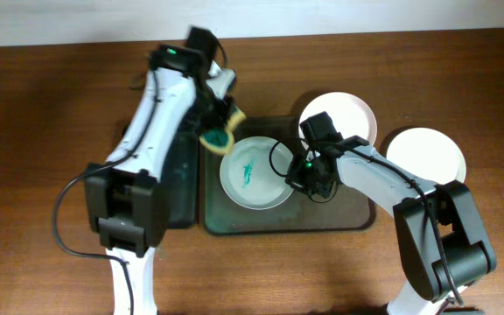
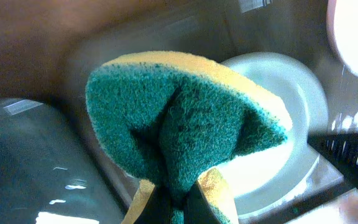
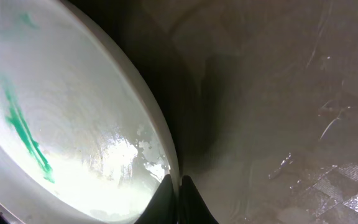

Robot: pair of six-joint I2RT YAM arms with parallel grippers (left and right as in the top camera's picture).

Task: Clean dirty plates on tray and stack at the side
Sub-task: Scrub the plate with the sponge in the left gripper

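Streaks of green residue [image 3: 27, 134] are showing across the inside of the white round glossy plate [image 1: 254, 172], which is sitting in the left half of the dark rectangular tray [image 1: 234, 223] on the brown wood-grain table [image 1: 51, 105]. The plate's surface is reflecting light in wet-looking patches, and its rim is curving up smooth and thin. The right gripper [image 3: 179, 193] is pinching that rim on the plate's right side, its black fingers closed with one on either face of the edge. Whether the plate is lying flat or tipping is not readable. The tray floor beside it is looking dull grey, scuffed and damp. The left gripper [image 1: 226, 118] is clamping a folded sponge [image 2: 179, 118], coarse green scouring fibre outward and soft yellow foam along the back, creased down the middle where it is being squeezed. The sponge is hanging over the plate's upper-left edge; contact cannot be judged. Two clean white round plates are lying apart to the right, one [image 1: 348, 109] at the tray's far right corner and one [image 1: 425, 153] on the bare wood.
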